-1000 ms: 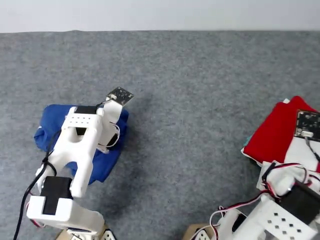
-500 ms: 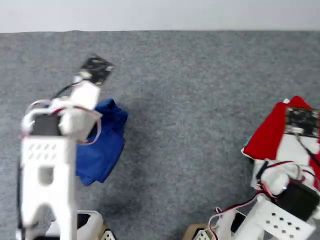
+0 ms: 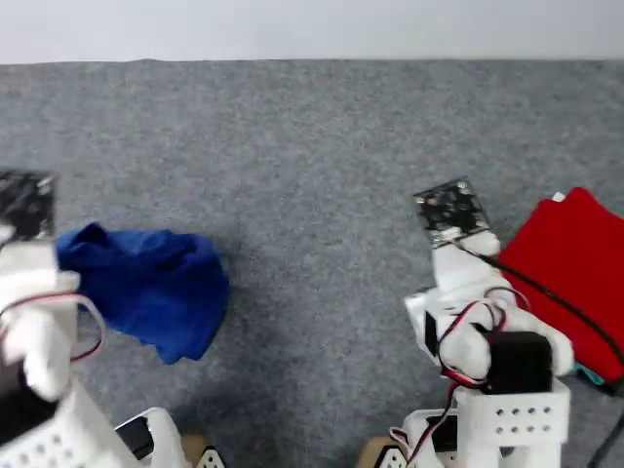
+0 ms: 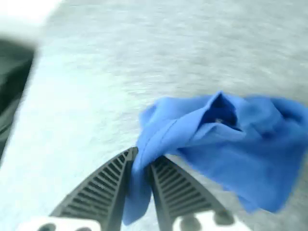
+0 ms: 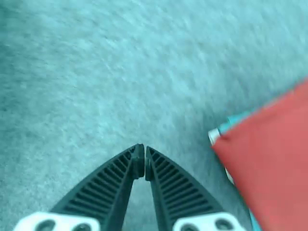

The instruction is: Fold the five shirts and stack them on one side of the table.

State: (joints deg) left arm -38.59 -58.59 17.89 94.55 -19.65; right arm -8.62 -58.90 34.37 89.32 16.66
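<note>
Left pincer (image 4: 139, 163) is clamped on an edge of the blue shirt (image 4: 231, 139), which is bunched up on the grey worktop (image 4: 144, 48). Right pincer (image 5: 140, 161) has its tips pressed together with nothing between them, above the worktop, near the red shirt (image 5: 269, 163). From high up, the blue shirt lies crumpled on the left and the red shirt lies flat on the right, well apart.

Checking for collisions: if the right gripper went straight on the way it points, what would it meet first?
Probably the bare grey table cover. The right gripper, shut and empty, points at it; the red shirt lies off to one side of that line.
</note>
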